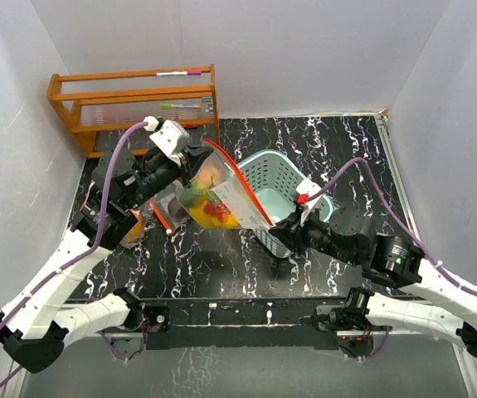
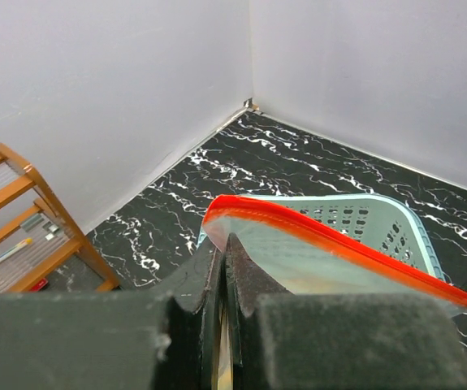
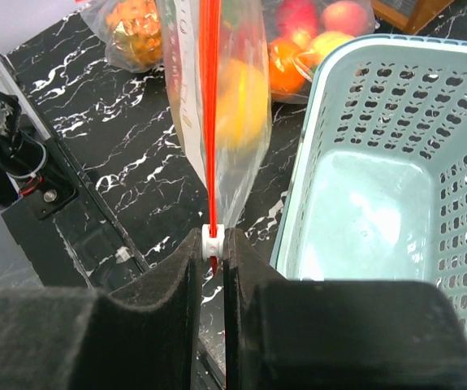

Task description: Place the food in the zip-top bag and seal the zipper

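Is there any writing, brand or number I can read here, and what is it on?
None can be read in any view.
Zip-top bag: faint print beside the red zipper, too blurred to read.
Pens on the wooden rack: any markings too small to read.

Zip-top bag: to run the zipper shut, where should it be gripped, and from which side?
Pinch the white slider at the end of the red zipper strip, coming end-on along the strip, as the right gripper does with jaws shut. The strip runs straight to the left gripper, clamped on the zip-top bag's other corner.
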`<state>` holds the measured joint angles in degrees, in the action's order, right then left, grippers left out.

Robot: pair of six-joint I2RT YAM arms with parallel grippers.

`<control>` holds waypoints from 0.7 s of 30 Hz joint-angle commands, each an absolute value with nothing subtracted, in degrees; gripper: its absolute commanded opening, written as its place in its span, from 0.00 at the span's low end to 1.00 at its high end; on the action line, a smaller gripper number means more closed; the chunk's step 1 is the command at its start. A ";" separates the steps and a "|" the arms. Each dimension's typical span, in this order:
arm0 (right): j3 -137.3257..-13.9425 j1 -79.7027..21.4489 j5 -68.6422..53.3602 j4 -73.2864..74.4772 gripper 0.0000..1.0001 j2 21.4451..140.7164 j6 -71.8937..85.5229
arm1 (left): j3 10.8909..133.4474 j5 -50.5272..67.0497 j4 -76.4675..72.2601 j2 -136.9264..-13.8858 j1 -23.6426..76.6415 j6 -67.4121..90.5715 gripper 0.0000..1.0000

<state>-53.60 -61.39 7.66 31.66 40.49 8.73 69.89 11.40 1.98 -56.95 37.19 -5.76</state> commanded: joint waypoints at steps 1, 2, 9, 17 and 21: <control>-53.51 -61.51 10.27 33.93 0.14 40.72 10.96 | 72.12 5.47 -2.26 -55.15 36.04 -6.42 0.00; -54.05 -61.48 11.39 34.19 0.18 41.29 11.44 | 71.89 4.76 -2.00 -55.07 36.04 -6.41 0.00; -59.04 -61.45 23.96 38.74 0.93 45.83 19.05 | 70.24 -1.87 0.66 -55.17 36.04 -3.32 0.00; -63.26 -61.48 31.62 42.76 0.98 48.02 32.99 | 71.60 -18.01 7.74 -57.54 35.88 4.58 0.97; -63.38 -61.52 37.17 45.73 0.98 51.05 38.84 | 72.39 -17.00 10.37 -58.24 35.64 6.44 0.97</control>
